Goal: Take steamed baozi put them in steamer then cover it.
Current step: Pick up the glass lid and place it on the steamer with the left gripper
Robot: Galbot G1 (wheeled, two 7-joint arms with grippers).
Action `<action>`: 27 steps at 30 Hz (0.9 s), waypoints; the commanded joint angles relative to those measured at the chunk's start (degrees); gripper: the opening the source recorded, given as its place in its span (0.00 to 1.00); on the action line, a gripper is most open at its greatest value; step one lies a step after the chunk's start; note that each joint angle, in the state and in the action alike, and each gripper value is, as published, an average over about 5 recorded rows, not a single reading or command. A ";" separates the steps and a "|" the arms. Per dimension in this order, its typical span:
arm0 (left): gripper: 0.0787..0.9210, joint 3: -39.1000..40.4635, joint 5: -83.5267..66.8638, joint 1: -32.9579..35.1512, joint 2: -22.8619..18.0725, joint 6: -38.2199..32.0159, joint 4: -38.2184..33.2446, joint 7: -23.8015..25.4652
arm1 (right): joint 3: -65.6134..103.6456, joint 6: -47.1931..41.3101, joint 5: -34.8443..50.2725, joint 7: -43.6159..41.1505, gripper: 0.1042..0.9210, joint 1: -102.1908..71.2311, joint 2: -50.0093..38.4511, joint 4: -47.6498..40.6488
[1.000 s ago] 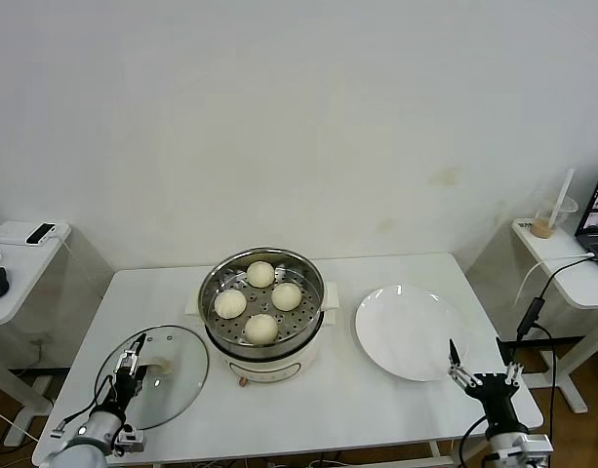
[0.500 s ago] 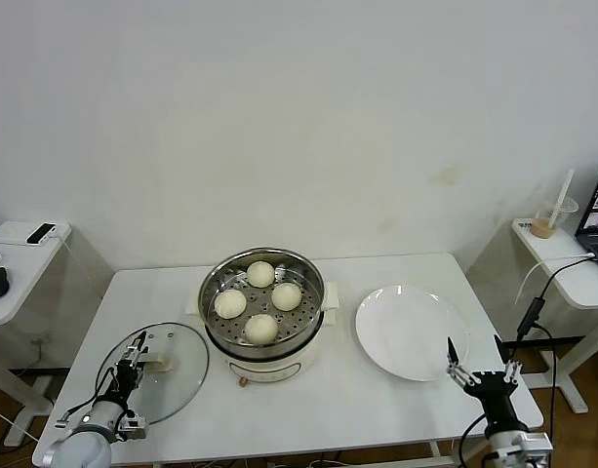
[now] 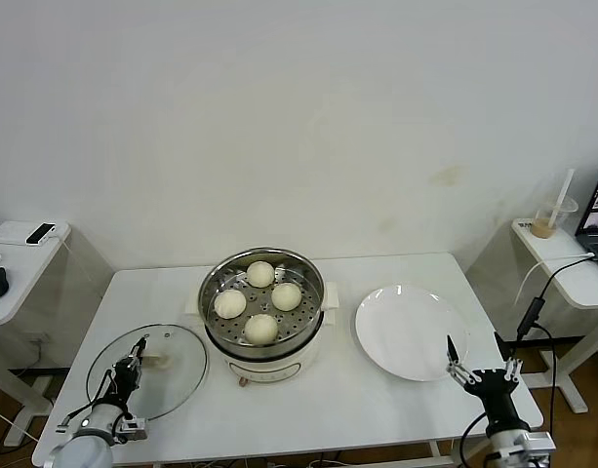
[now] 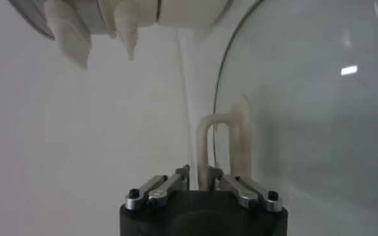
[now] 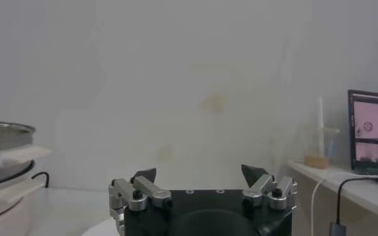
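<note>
My left claw [image 4: 201, 183] is clenched on what looks like the glass cover's handle [image 4: 224, 144]; right claw [image 3: 482, 363] hangs released beside the plate [image 3: 408, 330].

The steamer [image 3: 262, 307] stands at the middle of the table [image 3: 367, 409], nearer its far edge than its front edge. Four steamed baozi [image 3: 261, 329] lie in it on the perforated tray: one toward the far edge, one toward the front, one on the left, one on the right. The cover [image 3: 147, 369] lies flat on the table just left of the steamer, close to the front left corner. The left gripper [image 3: 133, 369] sits over the cover, clamped on its handle [image 4: 226, 147]. A plate [image 3: 411, 331] lies right of the steamer, near the right edge. The right gripper [image 3: 482, 366] hangs at the front right corner, just beside the plate.
</note>
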 commanded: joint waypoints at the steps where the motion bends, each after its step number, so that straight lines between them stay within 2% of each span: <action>1: 0.08 -5.01 -0.96 5.09 -1.14 2.65 -9.13 -4.05 | -0.02 0.18 -0.15 -0.05 0.88 -0.34 -0.47 0.58; 9: 0.08 -12.99 -5.00 11.20 -0.35 4.77 -19.68 -0.93 | -0.15 -0.23 -0.07 -0.31 0.88 -1.15 -1.49 1.75; 17: 0.08 -18.20 -10.74 12.38 4.84 4.86 -25.32 5.69 | -0.40 -0.71 -0.09 -0.45 0.88 -1.60 -2.41 1.58; 22: 0.08 -17.25 -12.03 10.94 8.06 7.03 -28.84 9.29 | -0.39 -0.53 -0.73 -0.68 0.88 -2.20 -2.60 1.74; 27: 0.08 -10.75 -14.82 8.04 10.70 9.90 -31.76 11.47 | -0.43 -0.24 -1.97 -1.10 0.88 -3.43 -2.49 2.27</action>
